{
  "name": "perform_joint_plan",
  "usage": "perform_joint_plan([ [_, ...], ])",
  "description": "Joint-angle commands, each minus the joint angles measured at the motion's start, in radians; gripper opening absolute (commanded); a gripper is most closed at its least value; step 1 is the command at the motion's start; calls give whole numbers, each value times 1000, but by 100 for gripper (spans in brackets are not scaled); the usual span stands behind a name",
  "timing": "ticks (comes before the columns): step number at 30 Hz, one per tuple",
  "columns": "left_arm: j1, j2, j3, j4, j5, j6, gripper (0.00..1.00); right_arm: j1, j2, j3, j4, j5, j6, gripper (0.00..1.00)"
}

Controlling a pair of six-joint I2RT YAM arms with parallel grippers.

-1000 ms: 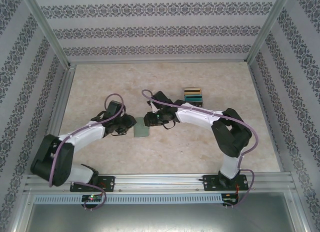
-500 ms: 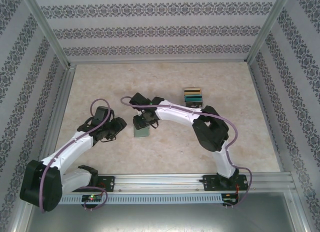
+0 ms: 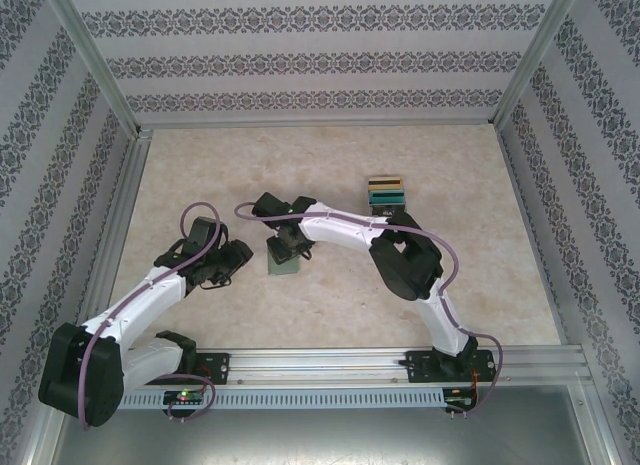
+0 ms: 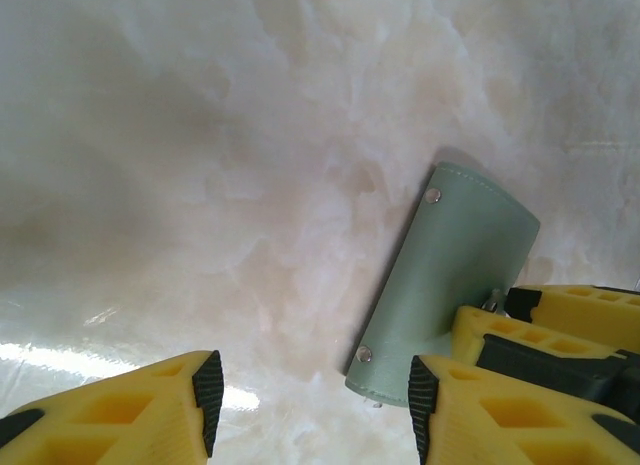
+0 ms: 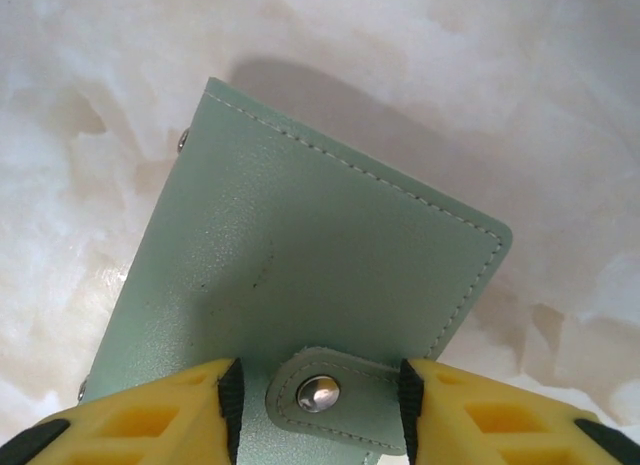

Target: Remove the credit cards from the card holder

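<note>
Up close, right jaws sit slightly apart astride the snap tab (image 5: pixel 318 393) of the sage-green leather card holder (image 5: pixel 300 255), left jaws wide and empty alongside, while overhead adds stacked gold-teal-grey plastic cards (image 3: pixel 385 192) toward the far edge of the bench (image 3: pixel 200 165).

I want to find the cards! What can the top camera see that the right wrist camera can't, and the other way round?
Top camera: the stack of cards far back on the table, and the left gripper beside the holder.
Right wrist camera: the holder's strap with its shiny snap, and the stitching.
Both: the closed holder lying flat, with the right gripper over it.
</note>
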Motion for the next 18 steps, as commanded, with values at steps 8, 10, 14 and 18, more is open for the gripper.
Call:
perform_joint_plan([
  [8, 15, 58, -15, 153, 108, -19, 53, 7, 10, -36, 21, -11, -10, 0],
  [10, 14, 84, -17, 204, 137, -28, 50, 7, -6, -56, 41, -26, -9, 0],
  [14, 10, 143, -23, 324, 187, -68, 34, 6, -54, -100, 100, -71, -8, 0],
  [18, -3, 207, -30, 441, 217, -117, 11, -7, -82, -124, 138, -130, 14, 0],
])
